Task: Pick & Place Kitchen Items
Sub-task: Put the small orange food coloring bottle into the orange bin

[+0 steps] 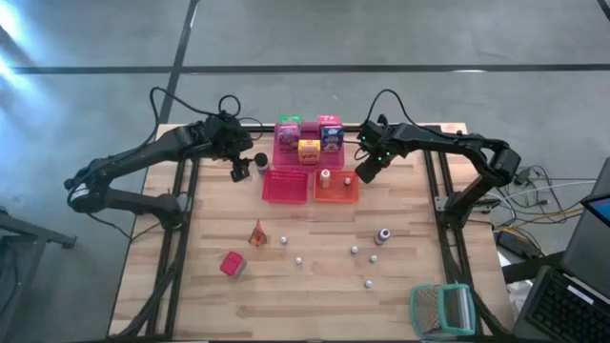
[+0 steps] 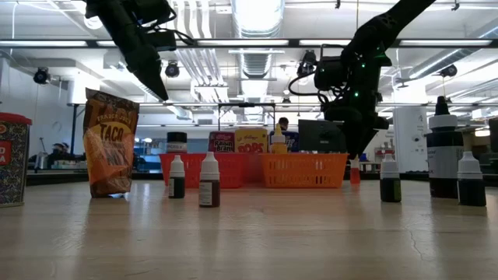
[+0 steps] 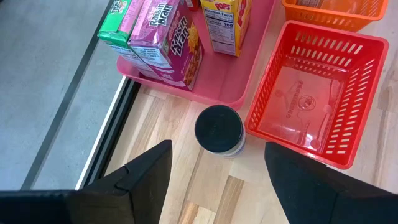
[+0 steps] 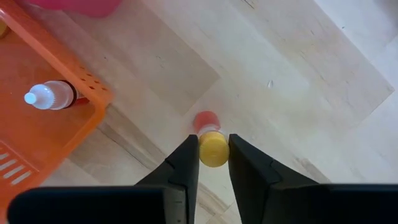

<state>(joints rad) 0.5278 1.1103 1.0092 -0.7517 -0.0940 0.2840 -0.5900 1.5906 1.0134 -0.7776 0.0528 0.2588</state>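
A small red bottle with a yellow cap stands on the wood beside the orange basket; my right gripper is shut on it from above. The bottle also shows below that gripper in the low view. My left gripper hangs open above a dark-lidded jar, which stands on the table between the pink tray and the red basket. Cartons stand on the pink tray. A white-capped bottle lies in the orange basket. My right gripper pinches the bottle's yellow cap between its two fingers, one on either side. The fingers come from above, pointing steeply down. The bottle stays upright, and in the low view its base looks level with the table top.
On the near half of the table are a red carton, an orange bag, a dark bottle and several small dark bottles with white caps. A teal-framed mesh thing sits at the near right corner.
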